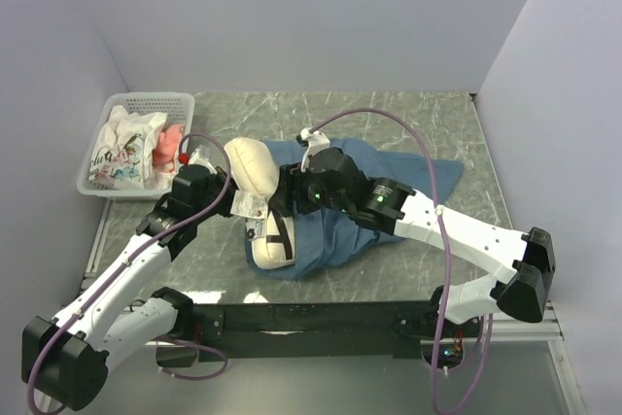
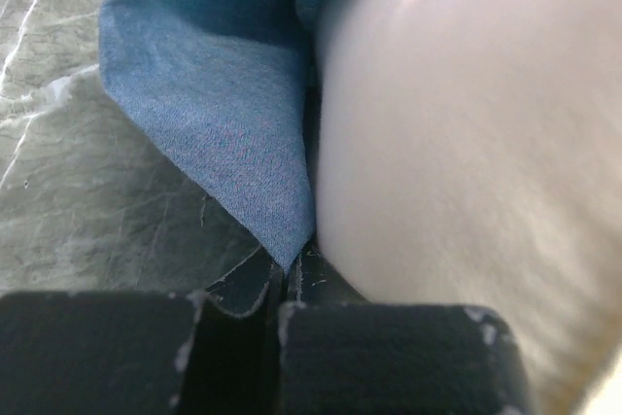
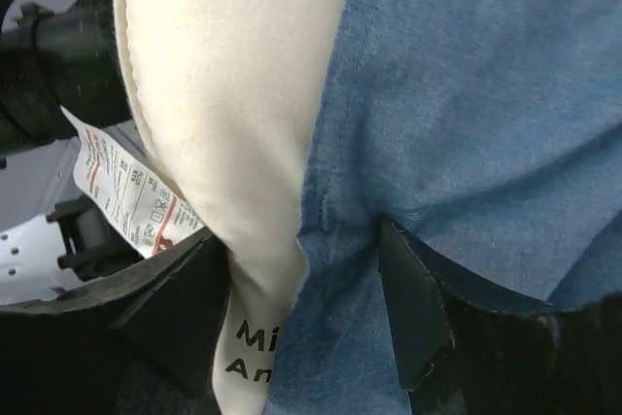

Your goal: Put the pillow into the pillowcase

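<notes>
With my left fingers (image 2: 389, 362) clamped on the pillowcase (image 2: 214, 114) corner and my right fingers (image 3: 413, 313) open astride the pillow (image 3: 224, 94), I fear that thin pinch slipping free.

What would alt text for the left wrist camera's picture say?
The left gripper pinches a corner of the blue pillowcase, close beside the plump cream pillow on the right. Grey marbled table shows on the left.

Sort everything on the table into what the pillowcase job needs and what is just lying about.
Job: pillow; pillowcase; left hand, shut on the pillowcase edge; right hand, open astride both.
Lying about: white basket at far left, holding a white floral cloth and a pink cloth.
</notes>
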Motion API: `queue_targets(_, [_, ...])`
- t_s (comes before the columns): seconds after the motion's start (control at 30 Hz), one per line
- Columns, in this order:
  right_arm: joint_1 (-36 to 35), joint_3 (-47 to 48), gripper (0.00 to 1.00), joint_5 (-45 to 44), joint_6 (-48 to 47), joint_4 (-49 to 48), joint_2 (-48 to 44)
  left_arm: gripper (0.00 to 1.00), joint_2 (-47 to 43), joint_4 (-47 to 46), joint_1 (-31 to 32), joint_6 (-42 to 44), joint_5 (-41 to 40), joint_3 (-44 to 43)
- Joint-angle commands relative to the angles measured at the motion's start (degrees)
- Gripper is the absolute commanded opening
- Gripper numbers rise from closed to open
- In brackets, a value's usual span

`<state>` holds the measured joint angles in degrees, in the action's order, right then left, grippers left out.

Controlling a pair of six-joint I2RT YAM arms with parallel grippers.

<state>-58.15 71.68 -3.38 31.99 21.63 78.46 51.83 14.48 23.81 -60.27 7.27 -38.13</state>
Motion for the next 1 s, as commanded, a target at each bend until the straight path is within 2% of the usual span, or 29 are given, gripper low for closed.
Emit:
queue_targets(0.0, [0.6, -0.7, 0.68, -8.9, 1.8, 0.4, -4.7, 0.01, -3.2, -6.3, -0.3, 0.0, -0.9, -0.8])
queue_targets(0.37, [0.6, -4.9, 0.73, -8.8, 1.9, -2.9, -10.4, 0.01, -2.5, -7.8, -0.3, -0.7, -0.7, 0.2])
queue_targets(0.47, [0.6, -4.0, 0.73, -10.9, 2.0, -0.9, -9.5, 0.01, -2.6, -8.0, -0.3, -0.8, -0.6, 0.1])
queue_targets(0.77, [-0.8, 0.3, 0.73, -9.2, -0.5, 0.7, -6.3, 0.01, -2.8, -7.3, -0.3, -0.2, -0.4, -0.9])
queue_targets(0.97, [-1.4, 3.8, 0.72, -14.3, -1.1, 5.5, -3.2, 0.01, -3.2, -5.7, -0.3, 0.2, -0.7, -2.0])
